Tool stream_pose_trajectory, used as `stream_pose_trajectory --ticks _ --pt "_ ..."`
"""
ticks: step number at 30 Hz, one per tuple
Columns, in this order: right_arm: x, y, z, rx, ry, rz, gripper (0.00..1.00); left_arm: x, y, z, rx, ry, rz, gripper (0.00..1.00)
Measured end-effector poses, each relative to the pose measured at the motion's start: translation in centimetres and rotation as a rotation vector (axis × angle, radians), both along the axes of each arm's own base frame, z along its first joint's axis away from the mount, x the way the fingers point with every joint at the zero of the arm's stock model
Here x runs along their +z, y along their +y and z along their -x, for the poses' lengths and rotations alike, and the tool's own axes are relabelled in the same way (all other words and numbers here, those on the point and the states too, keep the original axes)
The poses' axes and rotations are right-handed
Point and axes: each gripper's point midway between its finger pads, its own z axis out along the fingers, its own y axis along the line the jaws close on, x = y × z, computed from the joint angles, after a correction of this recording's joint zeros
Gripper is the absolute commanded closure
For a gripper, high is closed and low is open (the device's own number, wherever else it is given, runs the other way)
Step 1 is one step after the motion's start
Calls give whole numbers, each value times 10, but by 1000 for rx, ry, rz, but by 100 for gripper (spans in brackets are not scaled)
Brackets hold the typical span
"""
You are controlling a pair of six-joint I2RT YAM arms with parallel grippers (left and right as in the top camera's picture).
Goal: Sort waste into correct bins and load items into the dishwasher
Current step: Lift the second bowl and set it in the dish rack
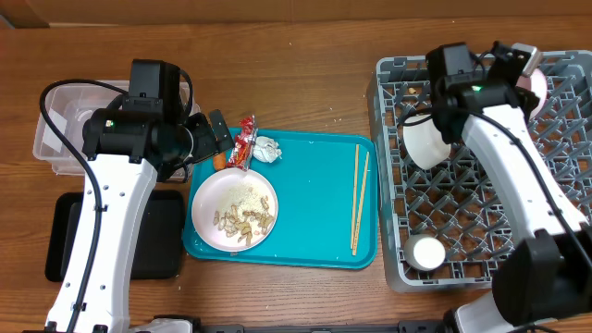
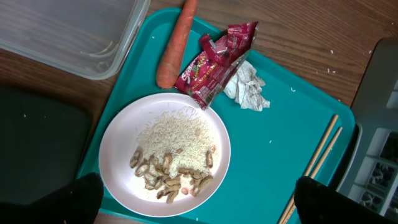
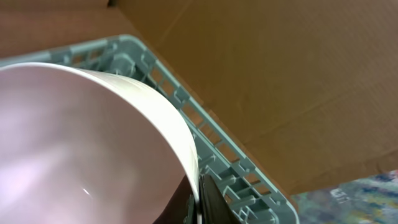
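Round white bowl [image 1: 536, 91], rim pinched by the right tool [image 3: 198, 204], hangs over the grey plastic dish rack [image 1: 481, 199], upper right. This looks like loading: next, seat it between pegs. Left tool [image 1: 219, 137] spread wide.

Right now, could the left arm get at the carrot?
Probably yes. The carrot lies uncovered across the tray's rim, with the wrapper close beside it. The left gripper hangs open over the plate, and nothing stands between it and the carrot.
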Motion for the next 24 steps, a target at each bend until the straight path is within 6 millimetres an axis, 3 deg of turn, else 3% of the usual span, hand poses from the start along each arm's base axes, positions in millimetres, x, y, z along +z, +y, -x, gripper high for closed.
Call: stream_pose_trajectory --ticks 6,11,24 --pt "-33 2 -5 2 106 16 96 0 0 0 0 0 0 0" --pt "-57 1 2 2 190 27 96 0 0 0 0 0 0 0" --pt "-58 15 30 10 294 76 93 0 0 0 0 0 0 0"
